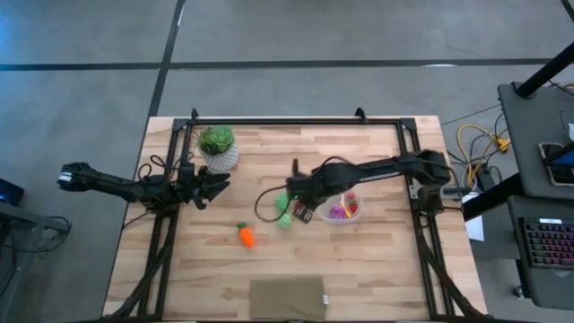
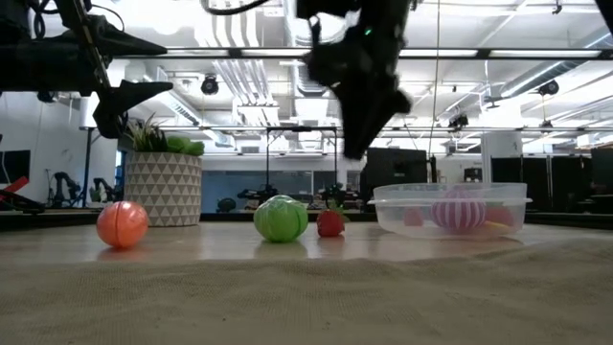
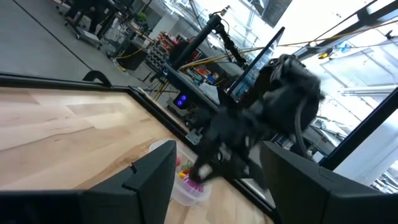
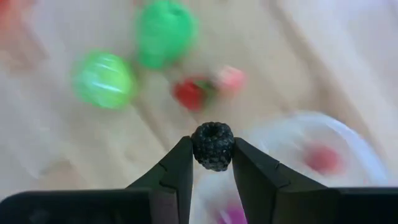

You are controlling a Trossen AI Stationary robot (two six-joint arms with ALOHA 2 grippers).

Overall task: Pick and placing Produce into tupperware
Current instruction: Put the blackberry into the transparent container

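right gripper (image 4: 212,163) | fingers clenched on dark blackberry (image 4: 212,145), apparently above tupperware (image 1: 343,208) rim | left gripper (image 1: 218,186) | fingers released, beside plant pot (image 1: 218,157)

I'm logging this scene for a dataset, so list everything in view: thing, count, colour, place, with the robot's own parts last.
Blackberry: one, black, pinched between the right gripper's fingers, above the table by the tupperware.
Tupperware: one, clear, right of table centre; holds a magenta piece, small red pieces and something yellow.
Green balls: two, green, on the table left of the tupperware.
Red pieces: two, red, beside the green balls.
Carrot: one, orange with green top, front of centre.
Plant pot: one, white with green leaves, back left.
Cloth: one, tan, front edge.
Table: one, light wood.
Left gripper: dark, open, waiting near the plant pot.
Right gripper: dark, shut on the blackberry.
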